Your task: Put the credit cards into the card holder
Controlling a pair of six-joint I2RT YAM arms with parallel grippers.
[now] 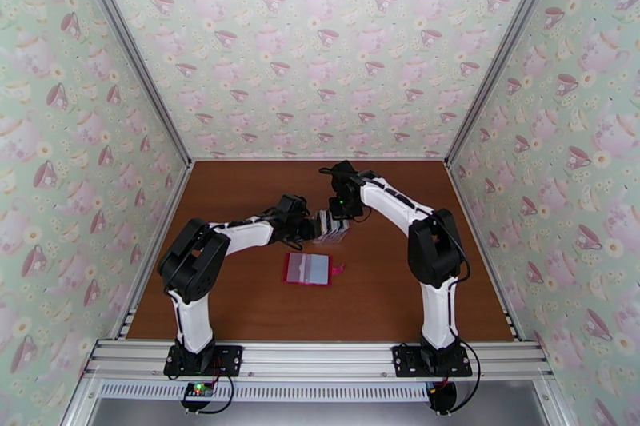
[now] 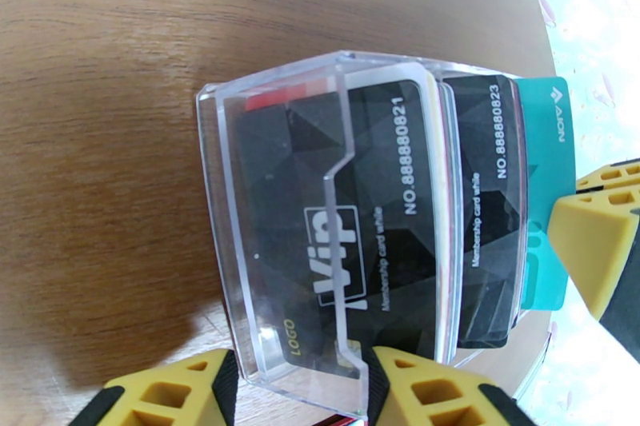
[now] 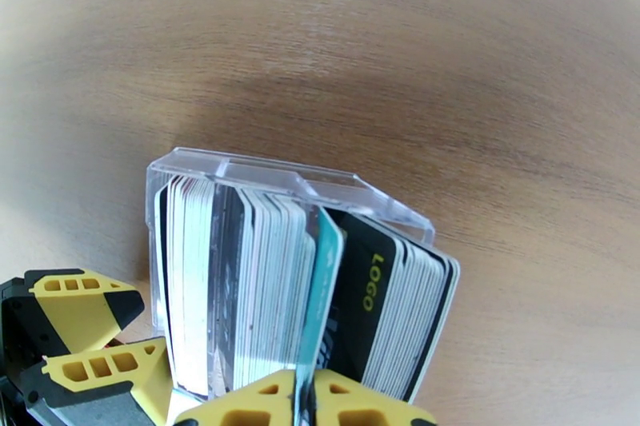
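A: Two end effectors at the clear stand (image 1: pixel 330 226), middle of the table (image 1: pixel 400 292)?
B: Yes. The left end effector (image 2: pixel 300 396) clamps the stand; the right end effector (image 3: pixel 304 404) pinches a teal card (image 3: pixel 322 284) in it. The red wallet (image 1: pixel 307 268) lies open, nearer.

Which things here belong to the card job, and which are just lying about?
Job:
- teal card, pinched in right tool
- other cards
- red wallet, lying open
- clear stand, gripped by left tool

Not the job's own:
- nothing
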